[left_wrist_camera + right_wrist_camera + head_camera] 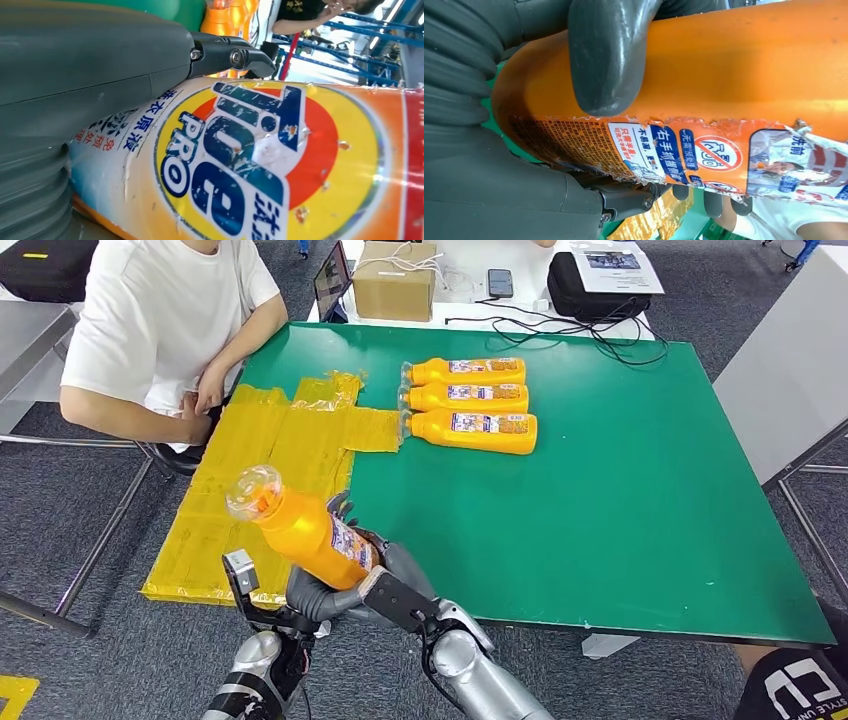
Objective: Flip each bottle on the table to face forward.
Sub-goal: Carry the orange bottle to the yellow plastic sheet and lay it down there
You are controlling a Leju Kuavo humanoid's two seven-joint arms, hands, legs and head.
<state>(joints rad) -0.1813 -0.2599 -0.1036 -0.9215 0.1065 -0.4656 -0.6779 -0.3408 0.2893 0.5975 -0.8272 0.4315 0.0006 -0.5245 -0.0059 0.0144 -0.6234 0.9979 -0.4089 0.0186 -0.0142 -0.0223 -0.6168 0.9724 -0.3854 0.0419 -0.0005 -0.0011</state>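
Both robot hands grasp one orange bottle (305,535) above the desk's near left corner; the left robot hand (308,598) cups its base from below; the right robot hand (392,575) wraps its lower body, a thick grey thumb (606,55) pressed on smooth orange plastic; the bottle tilts, its clear cap (250,488) up and to the left; its glossy label (260,165) is scuffed and torn at the edge. Three more orange bottles (470,405) lie side by side, touching, on the green desk (640,500); crinkled yellow sheeting (260,480) covers the desk's left side; grey carpet (60,520) lies around; a seated person in a white shirt (160,320) is at the far left.
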